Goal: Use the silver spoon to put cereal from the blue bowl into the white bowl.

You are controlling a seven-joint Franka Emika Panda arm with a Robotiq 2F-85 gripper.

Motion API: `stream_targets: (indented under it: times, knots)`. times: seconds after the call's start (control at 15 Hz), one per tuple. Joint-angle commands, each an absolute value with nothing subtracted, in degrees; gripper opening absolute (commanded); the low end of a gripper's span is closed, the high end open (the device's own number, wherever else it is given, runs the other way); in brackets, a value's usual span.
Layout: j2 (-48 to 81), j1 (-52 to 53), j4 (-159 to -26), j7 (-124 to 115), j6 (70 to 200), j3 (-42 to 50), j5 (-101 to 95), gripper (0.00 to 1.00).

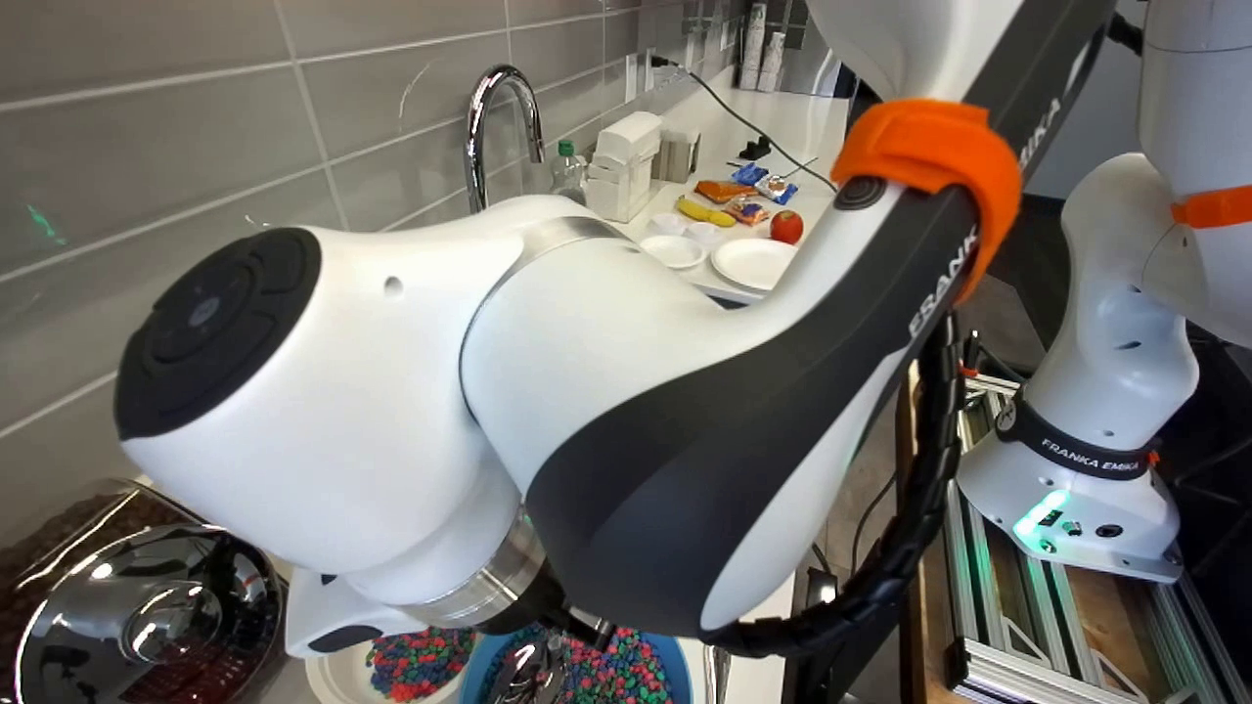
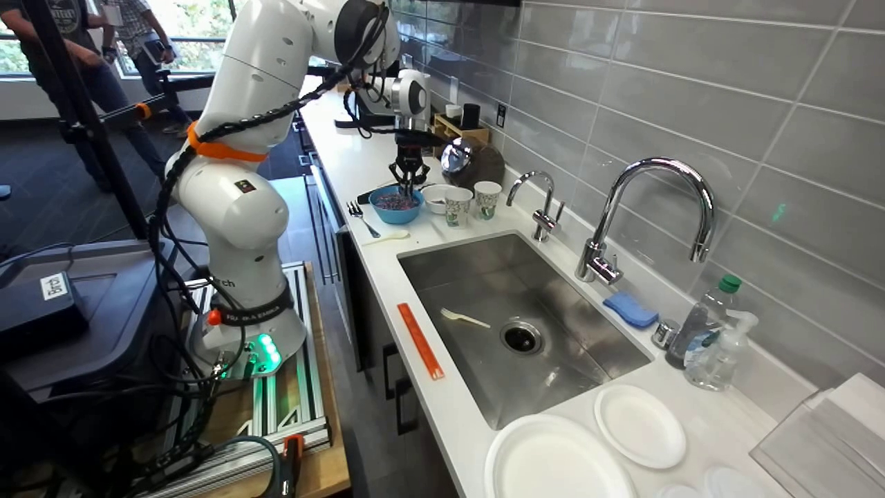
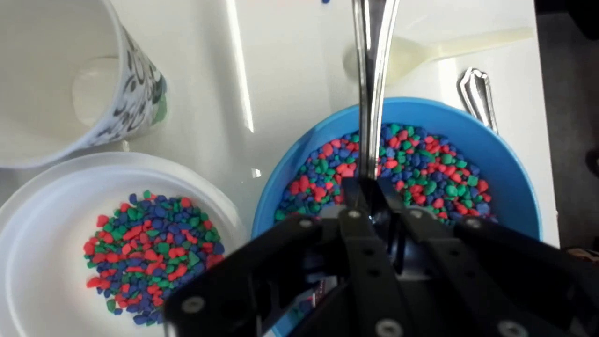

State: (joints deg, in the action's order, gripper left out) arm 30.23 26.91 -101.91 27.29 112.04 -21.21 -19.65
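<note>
My gripper [image 3: 368,185] is shut on the handle of the silver spoon [image 3: 372,89] in the wrist view. The handle sticks out past the fingertips; the scoop end is mostly hidden behind the fingers. The gripper is over the blue bowl [image 3: 507,187], which holds many red, green and blue cereal pieces [image 3: 435,173]. The white bowl [image 3: 42,262] stands beside it and also holds a pile of cereal [image 3: 154,252]. In an exterior view my gripper [image 2: 409,185] points down over the blue bowl [image 2: 396,216], with the white bowl [image 2: 434,207] partly behind a cup.
A patterned cup [image 3: 135,98] stands close to the white bowl; an exterior view shows two such cups [image 2: 457,209]. A fork [image 2: 362,218] and a pale plastic spoon [image 2: 388,236] lie near the counter edge. A sink [image 2: 477,277] and a shiny round metal piece [image 1: 147,626] are nearby.
</note>
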Motion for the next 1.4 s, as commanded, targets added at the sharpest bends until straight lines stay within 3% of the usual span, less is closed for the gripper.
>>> stream_targets:
  times: [0.0, 1.2, 1.27, 1.33]
  knots:
    - [33.54, 26.49, -98.22, 31.37, 111.81, -22.29, -18.65, 0.03]
    - [37.5, 26.56, -95.21, 36.43, 111.41, -22.64, -18.01, 0.03]
    - [37.57, 26.54, -95.21, 36.45, 111.43, -22.64, -17.96, 0.29]
    - [37.73, 26.59, -95.0, 36.37, 111.22, -22.6, -17.9, 0.36]
